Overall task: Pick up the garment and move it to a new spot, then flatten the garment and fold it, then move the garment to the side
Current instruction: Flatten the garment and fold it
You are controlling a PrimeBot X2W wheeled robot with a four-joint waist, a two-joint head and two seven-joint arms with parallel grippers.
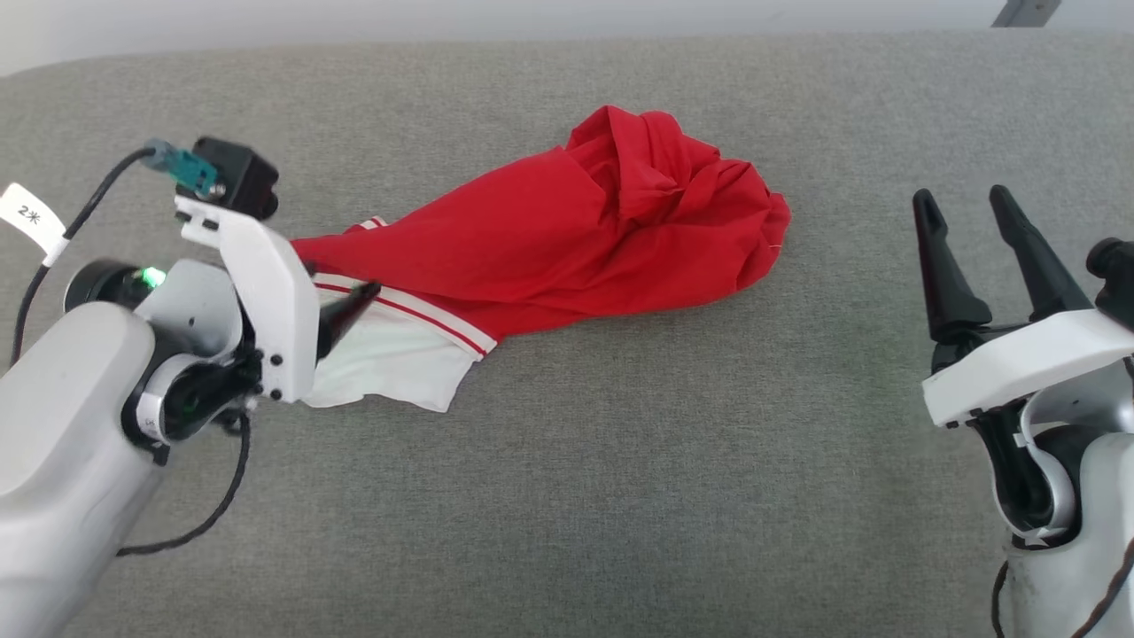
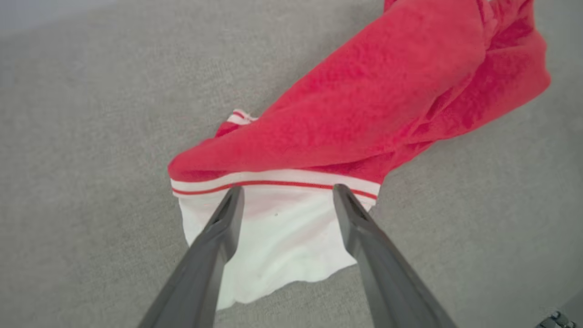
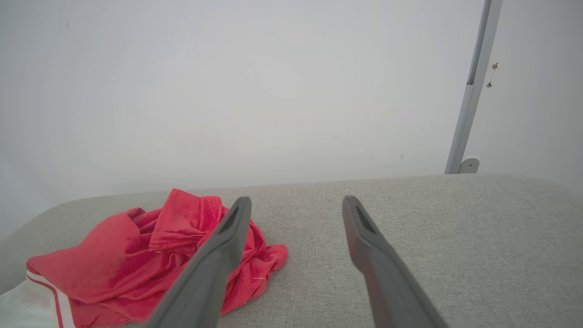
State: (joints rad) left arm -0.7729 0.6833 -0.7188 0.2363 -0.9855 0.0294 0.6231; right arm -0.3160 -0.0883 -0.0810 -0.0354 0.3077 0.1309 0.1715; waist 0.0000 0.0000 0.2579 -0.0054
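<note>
The garment lies crumpled on the grey padded surface, a red bundle with a white sleeve panel and red-and-white striped trim at its left end. My left gripper is open just above that white sleeve, its two fingertips spread beside the striped trim, with no cloth pinched between them. In the head view one dark left fingertip shows over the trim. At the right, well away from the garment, my right gripper hovers open with nothing in it. From the right wrist the garment lies at the lower left.
The grey padded surface runs wide to the front and right of the garment. A pale wall rises behind its far edge, with a metal rail at the right. A black cable hangs from my left arm.
</note>
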